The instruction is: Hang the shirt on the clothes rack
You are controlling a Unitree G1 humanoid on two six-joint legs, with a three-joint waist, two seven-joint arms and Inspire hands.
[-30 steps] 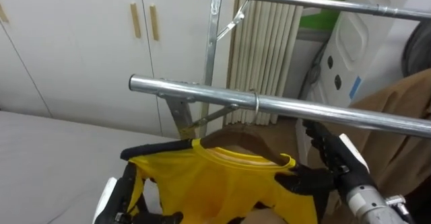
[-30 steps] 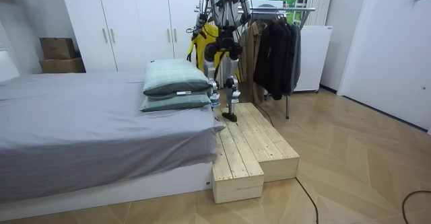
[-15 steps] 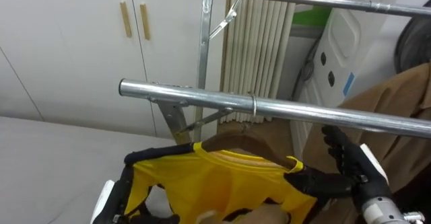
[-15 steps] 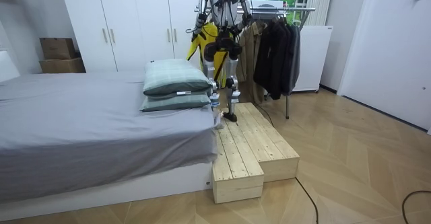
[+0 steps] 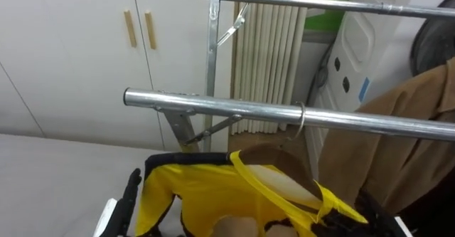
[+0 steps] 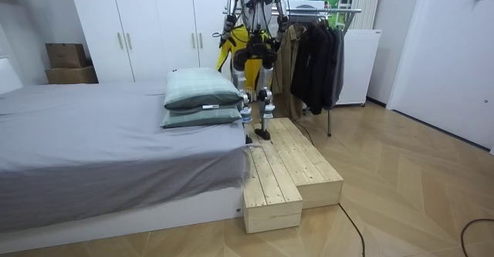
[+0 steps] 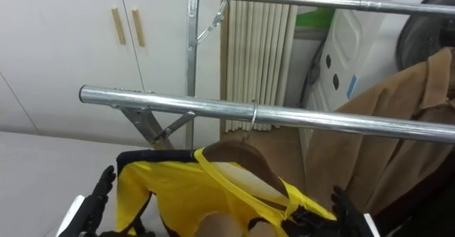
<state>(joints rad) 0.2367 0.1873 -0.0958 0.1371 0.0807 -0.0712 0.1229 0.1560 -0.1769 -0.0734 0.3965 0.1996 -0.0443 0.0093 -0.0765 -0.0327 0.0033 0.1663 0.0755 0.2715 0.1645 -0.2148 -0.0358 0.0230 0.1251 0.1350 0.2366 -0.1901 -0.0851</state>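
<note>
A yellow garment [image 5: 213, 187] with dark trim sits on a brown wooden hanger [image 5: 274, 160]. The hanger's metal hook [image 5: 301, 117] is looped over the near steel rail [image 5: 213, 105] of the clothes rack. My left hand [image 7: 96, 194] is at the garment's left shoulder with straight, spread fingers. My right hand [image 7: 345, 205] is low at the garment's right shoulder, fingers upright and thumb lying against the yellow cloth. In the room view I stand on the wooden platform [image 6: 285, 168] facing the rack, with the yellow garment [image 6: 235, 45] in front of me.
A tan coat [image 5: 405, 130] hangs on the same rail just to the right. A second, higher rail [image 5: 320, 3] runs behind. White wardrobe doors [image 5: 71, 52] stand to the left, the grey bed [image 5: 43, 166] lies below left, and dark coats [image 6: 316, 56] fill the rack's far end.
The hanger's hook has slid right along the near rail and the hanger has turned at an angle. My right hand has dropped lower. The view has shifted slightly.
</note>
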